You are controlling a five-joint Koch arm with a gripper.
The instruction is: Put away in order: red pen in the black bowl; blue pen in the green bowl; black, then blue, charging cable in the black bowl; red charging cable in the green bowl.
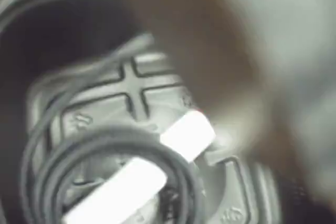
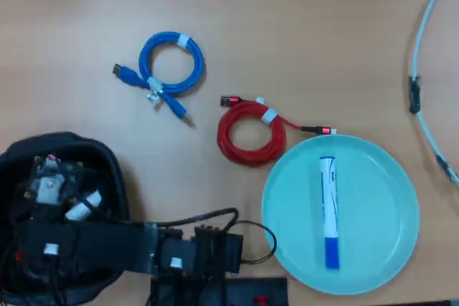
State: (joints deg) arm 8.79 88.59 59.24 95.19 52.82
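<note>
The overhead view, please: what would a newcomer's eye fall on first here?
Most likely the two bright coils on the bare wood: the blue cable at upper left and the red cable at centre, touching the green bowl's rim. Next comes that pale bowl at lower right, with the blue pen lying in it. At lower left, the arm reaches over the black bowl, where the wrist view shows a dark cable coiled.

Blue pen (image 2: pixel 328 211) lies in the green bowl (image 2: pixel 380 177); red charging cable (image 2: pixel 247 134) coiled just beside it; black bowl (image 2: pixel 107 159) lower left.
</note>
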